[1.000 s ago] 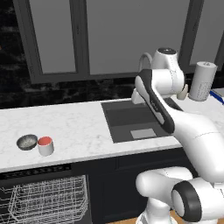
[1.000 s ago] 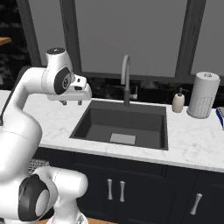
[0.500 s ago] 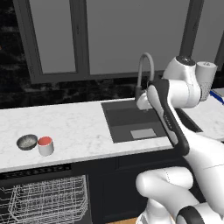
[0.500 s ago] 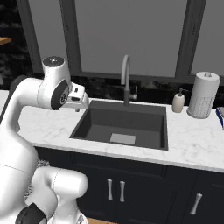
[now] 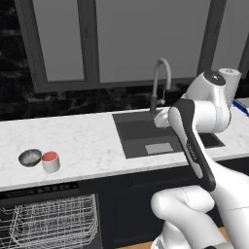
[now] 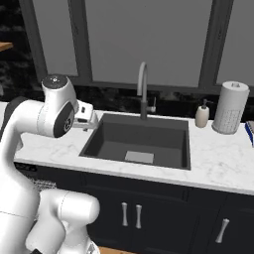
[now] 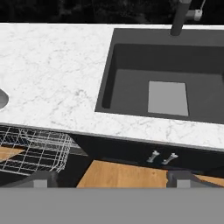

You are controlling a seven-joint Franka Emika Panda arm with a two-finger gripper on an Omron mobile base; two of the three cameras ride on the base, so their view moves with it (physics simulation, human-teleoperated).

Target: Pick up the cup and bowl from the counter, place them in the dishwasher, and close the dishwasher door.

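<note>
My gripper (image 7: pixel 112 178) hangs spread and empty just short of the dark sink's front-left corner, while the small white red-topped cup (image 5: pixel 50 161) touches the grey speckled bowl (image 5: pixel 30 157) near the white marble counter's (image 5: pixel 87 146) front edge, probably light, rigid, slick, best pinched across its sides.

Sink (image 6: pixel 144 141): dark rectangular basin, pale grey square at its floor. Faucet (image 6: pixel 143 89): grey arched spout directly behind the sink. Soap dispenser (image 6: pixel 202 114) and paper towel roll (image 6: pixel 230 107): right of the sink, side by side.

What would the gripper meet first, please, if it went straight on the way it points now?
Probably the counter just left of the sink, which lies straight ahead of the open gripper; depth is uncertain.
</note>
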